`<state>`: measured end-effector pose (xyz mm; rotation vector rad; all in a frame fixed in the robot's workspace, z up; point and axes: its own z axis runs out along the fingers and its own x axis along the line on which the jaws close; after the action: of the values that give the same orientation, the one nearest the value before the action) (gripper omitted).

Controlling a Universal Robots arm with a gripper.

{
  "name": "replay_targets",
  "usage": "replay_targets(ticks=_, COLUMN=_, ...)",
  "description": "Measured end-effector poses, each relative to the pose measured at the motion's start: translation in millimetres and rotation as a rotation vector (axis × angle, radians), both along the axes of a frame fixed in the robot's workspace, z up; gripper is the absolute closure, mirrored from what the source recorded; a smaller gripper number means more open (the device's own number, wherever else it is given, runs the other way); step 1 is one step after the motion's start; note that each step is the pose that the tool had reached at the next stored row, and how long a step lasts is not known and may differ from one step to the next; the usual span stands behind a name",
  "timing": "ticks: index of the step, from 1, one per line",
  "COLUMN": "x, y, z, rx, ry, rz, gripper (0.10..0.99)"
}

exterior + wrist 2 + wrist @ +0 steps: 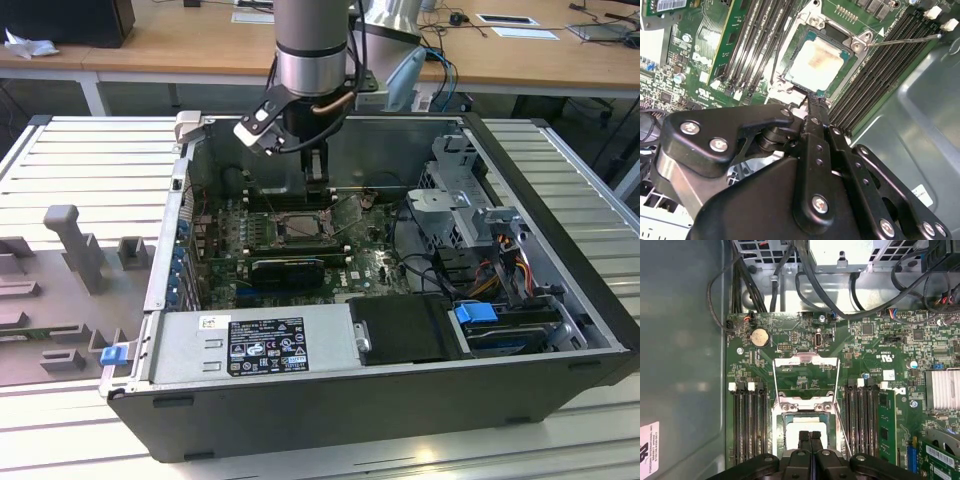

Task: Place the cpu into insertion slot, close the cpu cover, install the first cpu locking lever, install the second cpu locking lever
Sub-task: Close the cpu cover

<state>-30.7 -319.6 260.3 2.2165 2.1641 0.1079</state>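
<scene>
Down inside an open computer case, the arm's gripper hangs just above the processor socket on the green board. Its two black fingers are pressed together with nothing between them. The cpu, a pale square chip, already lies flat in the socket, just below the fingertips in the first wrist view. The cover, a thin silvery frame, stands flipped open at the socket edge beyond the fingers, and the board shows through its square opening. Two thin wire levers stand raised, one on either side. In the second wrist view one lever juts out over the memory slots.

Seating the chip looks done, so the step in hand is probably closing the cover. Pinched fingers suit that, since they make one blunt tip for pushing. The push should meet the frame's free edge, not the chip's top. It should follow the hinge's arc so the plate swings over and lands flat around the chip. The levers stand close to that path and could snag, so the tip is best kept midway between them.
</scene>
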Motion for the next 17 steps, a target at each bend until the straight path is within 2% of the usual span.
replay_targets(ticks=8, x=3.5, y=0.5, z=1.7, rx=0.000, ry=0.0000, rz=0.000, gripper=0.980)
replay_targets(ticks=17, x=33.3, y=0.5, z=1.8, rx=0.000, ry=0.0005, rz=0.000, gripper=0.980)
